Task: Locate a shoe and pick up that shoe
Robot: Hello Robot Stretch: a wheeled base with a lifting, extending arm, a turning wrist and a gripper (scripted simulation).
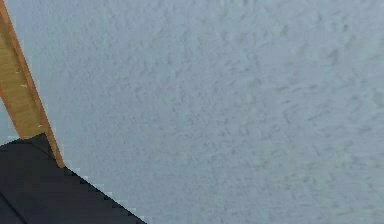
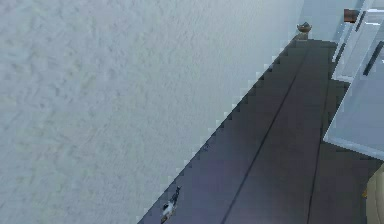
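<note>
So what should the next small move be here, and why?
Probably a small turn of the base away from the white wall, which stands close ahead with only a corner of dark floor before it. A small black-and-white thing lies at the wall's foot in the arm side view. It may be a shoe, but it is too small to tell, so a closer look comes first.

One wooden strip (image 1: pixel 22 85), one brown blob (image 2: pixel 303 31)

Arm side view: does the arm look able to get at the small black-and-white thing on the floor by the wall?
Probably yes. The black-and-white thing lies on bare dark floor at the foot of the white wall, with nothing in front of it; the white furniture stands well aside.
</note>
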